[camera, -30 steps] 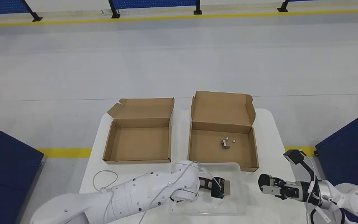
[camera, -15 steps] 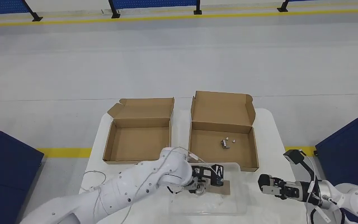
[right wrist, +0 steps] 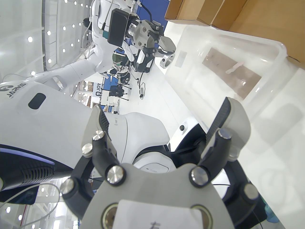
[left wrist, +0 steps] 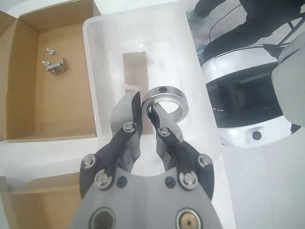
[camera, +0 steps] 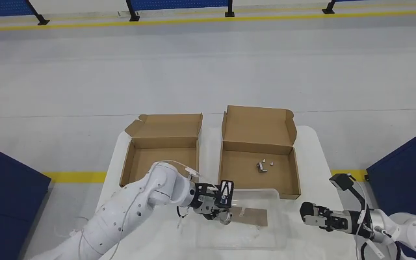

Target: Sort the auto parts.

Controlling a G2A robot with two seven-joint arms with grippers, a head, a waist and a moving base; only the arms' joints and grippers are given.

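I see the white surface [camera: 210, 162] carrying everything. Two open cardboard boxes sit side by side on its far half, their lids folded back. The left box [camera: 159, 168] has a bare floor, and the right box [camera: 240, 170] holds a few small metal parts.

On the near side, in front of the right box, stands a clear plastic bin [left wrist: 91, 72]. A flat brown strip [left wrist: 135, 67] lies along its floor.

My left tool [left wrist: 145, 103] hangs over the left end of the bin, closed on a metal ring [left wrist: 164, 91]. One finger sits outside the ring's wall and the other passes through its hole, so the wall is pinched between them. The ring is held over the bin's left end, near that end of the brown strip, well above the floor.

My right tool [right wrist: 162, 106] is at the near right, just beside the right end of the bin. Its fingers are spread wide with nothing between them.

In the right box, a small metal bracket [left wrist: 57, 67] lies flat on the floor, near the box's middle. Two tiny screw-like pieces [left wrist: 45, 62] lie beside it — one touching or nearly touching the bracket, the other a little apart.
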